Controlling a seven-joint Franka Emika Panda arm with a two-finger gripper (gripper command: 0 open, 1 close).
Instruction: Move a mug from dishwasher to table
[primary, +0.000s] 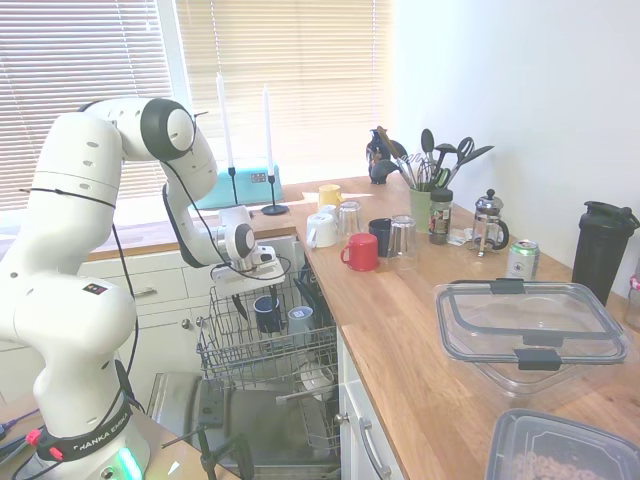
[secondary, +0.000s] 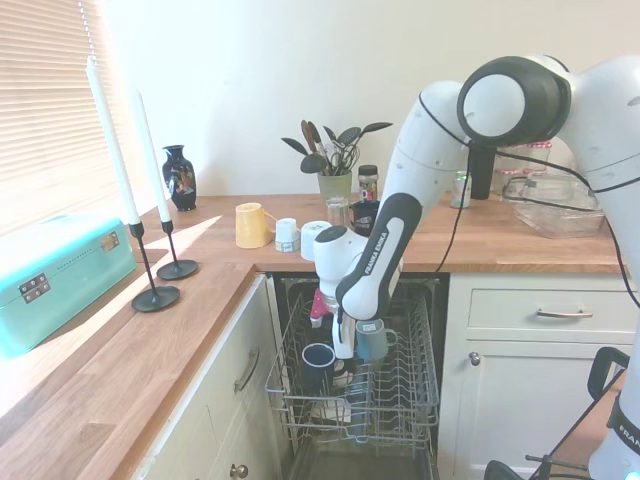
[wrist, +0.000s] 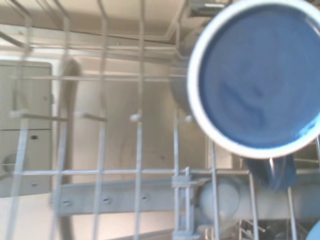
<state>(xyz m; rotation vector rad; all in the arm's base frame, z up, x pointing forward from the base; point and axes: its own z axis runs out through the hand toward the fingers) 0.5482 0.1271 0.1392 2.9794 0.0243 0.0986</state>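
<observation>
The mug (primary: 267, 313) (secondary: 318, 362) is small and dark navy and stands upright in the wire rack (primary: 228, 352) (secondary: 405, 400) of the open dishwasher (primary: 255, 430). My gripper (primary: 243, 300) (secondary: 345, 348) hangs low over the rack, right beside the mug, between it and a pale blue-grey mug. It looks open and holds nothing. The wrist view looks straight down into the mug (wrist: 255, 75), with its blue inside, pale rim and dark handle. The table (primary: 420, 340) (secondary: 500, 240) is the wooden worktop beside the dishwasher.
The pale blue-grey mug (primary: 300, 322) (secondary: 372, 340) stands in the rack close to my gripper. On the worktop are a red mug (primary: 361, 252), white cups, glasses, a utensil pot, a French press (primary: 489, 222) and plastic containers (primary: 530, 325). Two candlesticks (secondary: 165, 255) stand near the window.
</observation>
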